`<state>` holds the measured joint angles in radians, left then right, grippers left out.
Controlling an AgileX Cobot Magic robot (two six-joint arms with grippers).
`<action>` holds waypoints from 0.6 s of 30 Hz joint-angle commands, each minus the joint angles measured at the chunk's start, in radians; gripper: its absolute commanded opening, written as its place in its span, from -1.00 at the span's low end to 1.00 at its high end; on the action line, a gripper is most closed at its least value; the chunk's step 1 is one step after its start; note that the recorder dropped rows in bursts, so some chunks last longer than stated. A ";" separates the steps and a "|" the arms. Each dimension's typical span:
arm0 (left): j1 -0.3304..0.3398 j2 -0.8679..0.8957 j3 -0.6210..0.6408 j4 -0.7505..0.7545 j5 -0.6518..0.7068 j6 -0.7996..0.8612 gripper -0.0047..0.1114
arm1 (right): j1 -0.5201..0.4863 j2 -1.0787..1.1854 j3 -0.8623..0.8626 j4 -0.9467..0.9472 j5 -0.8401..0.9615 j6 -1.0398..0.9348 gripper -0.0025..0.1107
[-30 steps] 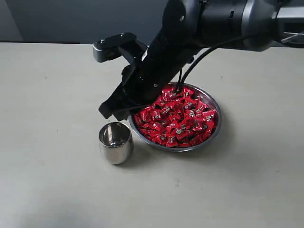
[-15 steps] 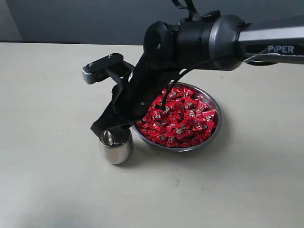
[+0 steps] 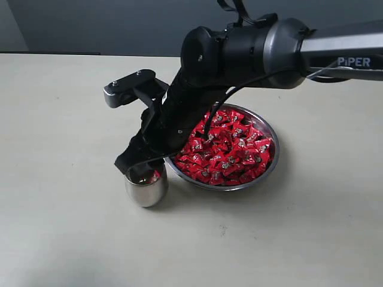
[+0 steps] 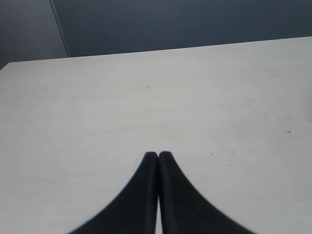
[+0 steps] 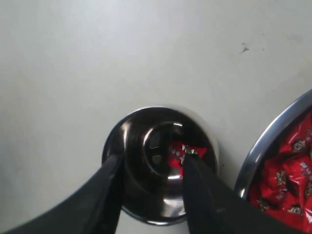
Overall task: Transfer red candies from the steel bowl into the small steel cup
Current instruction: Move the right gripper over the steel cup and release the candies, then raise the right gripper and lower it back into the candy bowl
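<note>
Exterior view, left of centre: my right gripper (image 3: 139,166) hangs over the small steel cup (image 3: 145,191), fingers (image 5: 105,195) spread and pinching nothing; one red candy (image 5: 191,150) lies inside. Just right of it, the steel bowl (image 3: 239,186) is heaped with red candies (image 3: 230,149). They look light, crinkly, slippery; I'd nip one across its wrapper's middle. My arm (image 3: 251,48) hides the bowl's left edge and much of the cup's mouth. My left gripper (image 4: 158,157) is pressed together over bare table (image 4: 97,97).

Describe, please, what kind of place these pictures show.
Probably a robot test bench: a bare pale tabletop, a plain dark wall, a black robot arm, and a steel bowl of red candies beside a small steel cup.
</note>
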<state>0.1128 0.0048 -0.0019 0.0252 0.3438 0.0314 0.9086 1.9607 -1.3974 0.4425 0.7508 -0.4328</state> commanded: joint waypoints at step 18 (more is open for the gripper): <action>-0.005 -0.005 0.002 0.002 -0.010 -0.002 -0.91 | -0.021 -0.181 -0.045 -0.667 0.020 0.440 -0.26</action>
<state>0.1128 0.0048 -0.0019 0.0252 0.3438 0.0314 0.9086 1.8046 -1.4384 -0.0324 0.7539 -0.1381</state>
